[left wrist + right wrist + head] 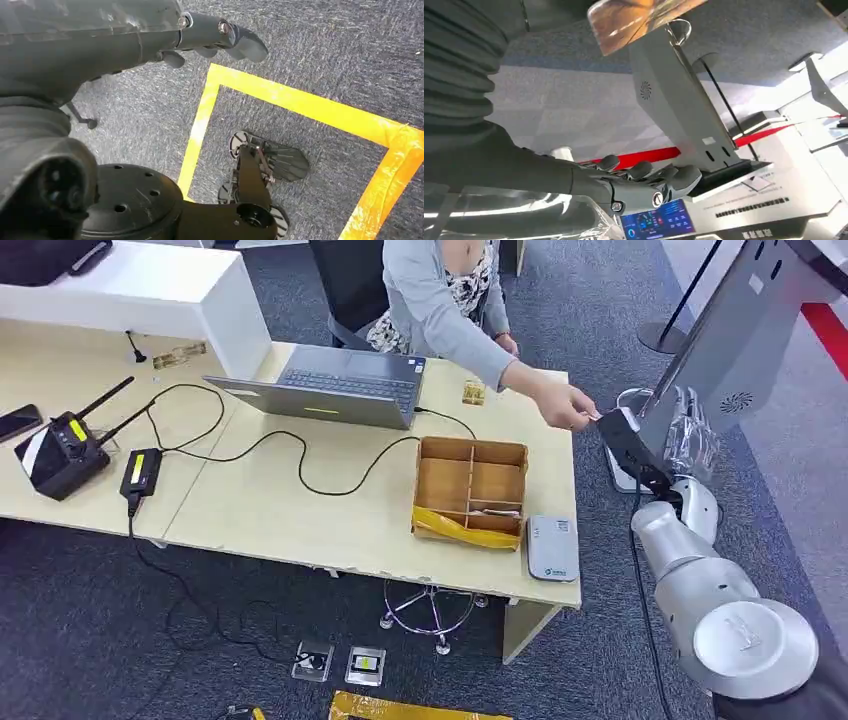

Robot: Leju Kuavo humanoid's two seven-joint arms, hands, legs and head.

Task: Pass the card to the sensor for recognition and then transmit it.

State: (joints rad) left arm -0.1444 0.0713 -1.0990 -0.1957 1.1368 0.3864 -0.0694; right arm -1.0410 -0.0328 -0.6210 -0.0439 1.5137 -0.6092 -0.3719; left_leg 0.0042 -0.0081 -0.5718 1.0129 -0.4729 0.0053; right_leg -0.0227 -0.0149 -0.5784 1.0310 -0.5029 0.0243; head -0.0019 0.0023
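head view: i held right hand (pixel 690 440) raised by kiosk (pixel 735 350), whether it pinched card unclear; person's hand (pixel 565 405) reached toward it. left hand (pixel 215 37) hung loose, fingers apart, holding nothing.

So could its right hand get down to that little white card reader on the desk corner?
Probably yes. The right hand is up by the grey kiosk, just off the desk's end; the card reader lies uncovered on the nearest corner. The person's hand reaching over might get in the way.
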